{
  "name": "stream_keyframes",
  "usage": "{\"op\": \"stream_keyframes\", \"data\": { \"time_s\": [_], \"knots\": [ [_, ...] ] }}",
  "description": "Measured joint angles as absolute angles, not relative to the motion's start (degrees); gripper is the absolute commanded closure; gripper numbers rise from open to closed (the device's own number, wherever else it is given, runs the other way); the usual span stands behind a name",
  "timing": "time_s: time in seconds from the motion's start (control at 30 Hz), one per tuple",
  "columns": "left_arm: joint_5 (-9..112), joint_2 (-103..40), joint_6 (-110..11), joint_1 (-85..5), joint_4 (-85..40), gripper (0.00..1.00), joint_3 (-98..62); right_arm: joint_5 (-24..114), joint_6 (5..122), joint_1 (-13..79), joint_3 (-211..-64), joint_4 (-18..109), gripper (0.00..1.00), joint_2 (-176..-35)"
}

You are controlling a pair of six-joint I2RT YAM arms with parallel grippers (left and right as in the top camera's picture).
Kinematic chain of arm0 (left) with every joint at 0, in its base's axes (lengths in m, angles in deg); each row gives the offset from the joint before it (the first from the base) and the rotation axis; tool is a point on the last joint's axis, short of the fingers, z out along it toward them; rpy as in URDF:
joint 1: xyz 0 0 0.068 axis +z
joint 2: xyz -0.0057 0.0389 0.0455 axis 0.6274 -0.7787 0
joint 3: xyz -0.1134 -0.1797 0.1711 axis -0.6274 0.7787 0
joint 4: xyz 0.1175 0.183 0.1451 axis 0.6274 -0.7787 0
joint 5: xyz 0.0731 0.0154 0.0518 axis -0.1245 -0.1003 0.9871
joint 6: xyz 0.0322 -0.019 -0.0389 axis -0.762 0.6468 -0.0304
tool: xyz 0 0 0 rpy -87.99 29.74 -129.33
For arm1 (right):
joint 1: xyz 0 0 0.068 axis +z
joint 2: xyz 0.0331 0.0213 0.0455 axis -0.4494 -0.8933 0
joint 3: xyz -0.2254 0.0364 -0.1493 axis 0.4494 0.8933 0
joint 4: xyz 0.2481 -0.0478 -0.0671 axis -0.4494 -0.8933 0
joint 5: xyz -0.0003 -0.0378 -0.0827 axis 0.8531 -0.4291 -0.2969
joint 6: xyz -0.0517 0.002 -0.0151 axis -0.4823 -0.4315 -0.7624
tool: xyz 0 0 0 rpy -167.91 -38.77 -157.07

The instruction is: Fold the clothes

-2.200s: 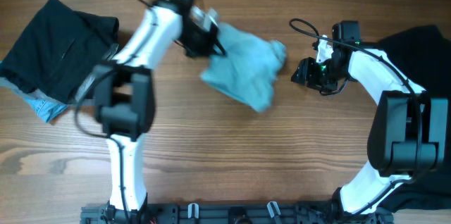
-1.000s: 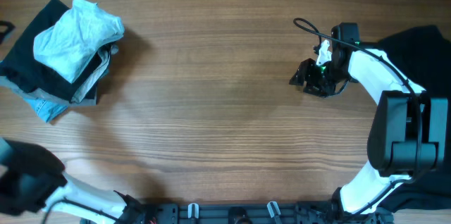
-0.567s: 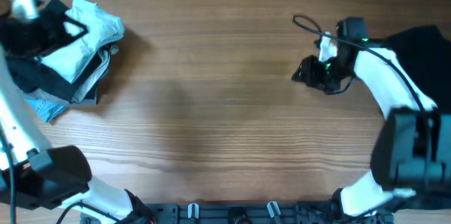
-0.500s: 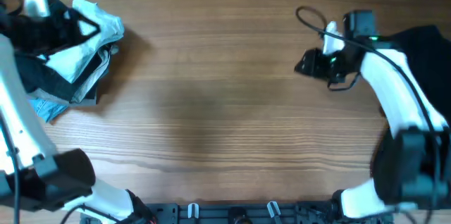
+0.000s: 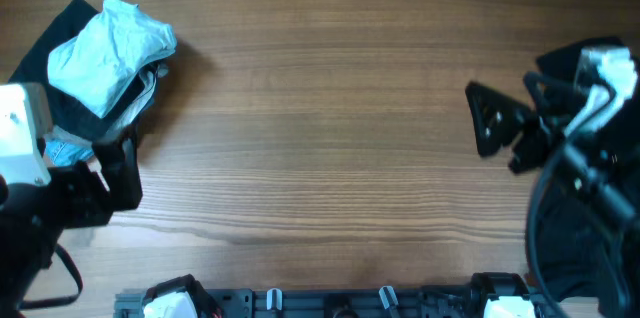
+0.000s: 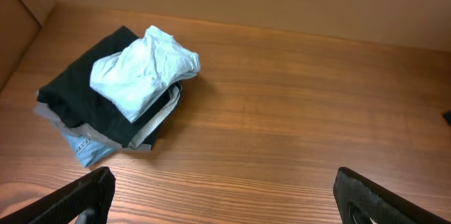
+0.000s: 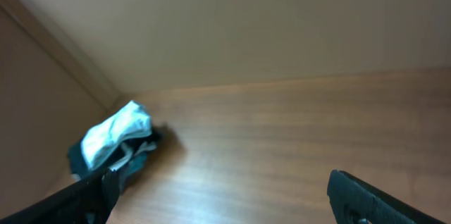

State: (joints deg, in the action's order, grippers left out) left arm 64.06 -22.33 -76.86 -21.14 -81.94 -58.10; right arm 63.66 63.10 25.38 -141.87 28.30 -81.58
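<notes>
Left gripper [image 6: 224, 182] and right gripper [image 7: 222, 179] both splayed, empty; blue T-shirt [image 6: 144, 69], ahead-left of left gripper on dark stack [image 6: 74, 94], looks light and floppy, so pinch a hem edge.

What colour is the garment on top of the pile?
The garment is pale sky-blue; left wrist view shows it best.

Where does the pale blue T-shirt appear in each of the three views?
Overhead: pale blue T-shirt at upper left.
Left wrist: T-shirt left of centre, upper half.
Right wrist: T-shirt small, at lower left.
Shared landmark: the black garment under it.
</notes>
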Motion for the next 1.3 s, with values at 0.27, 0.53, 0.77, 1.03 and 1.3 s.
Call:
{"op": "stream_keyframes", "data": {
  "time_s": [0.27, 0.53, 0.77, 1.03, 1.3],
  "knots": [
    [64.65, -19.97, -76.66, -21.14, -82.23, 0.00, -57.99, 64.05, 69.81, 25.38, -141.76, 18.09, 0.00, -78.43],
    [64.67, -20.51, -76.66, -21.14, -82.23, 0.00, -57.99, 64.05, 80.07, 25.38, -141.76, 16.95, 0.00, -78.54],
    [64.67, -25.06, -76.66, -21.14, -82.23, 0.00, -57.99, 64.05, 91.45, 25.38, -139.82, 16.84, 0.00, -76.94],
    [64.67, -26.28, -76.64, -21.14, -82.23, 0.00, -57.72, 40.54, 93.62, 25.43, -129.33, 20.01, 0.00, -64.85],
    [64.72, -26.17, -76.66, -21.14, -82.20, 0.00, -57.72, 33.19, 76.20, 25.43, -98.44, 55.73, 0.00, -52.81]
  ]
}}
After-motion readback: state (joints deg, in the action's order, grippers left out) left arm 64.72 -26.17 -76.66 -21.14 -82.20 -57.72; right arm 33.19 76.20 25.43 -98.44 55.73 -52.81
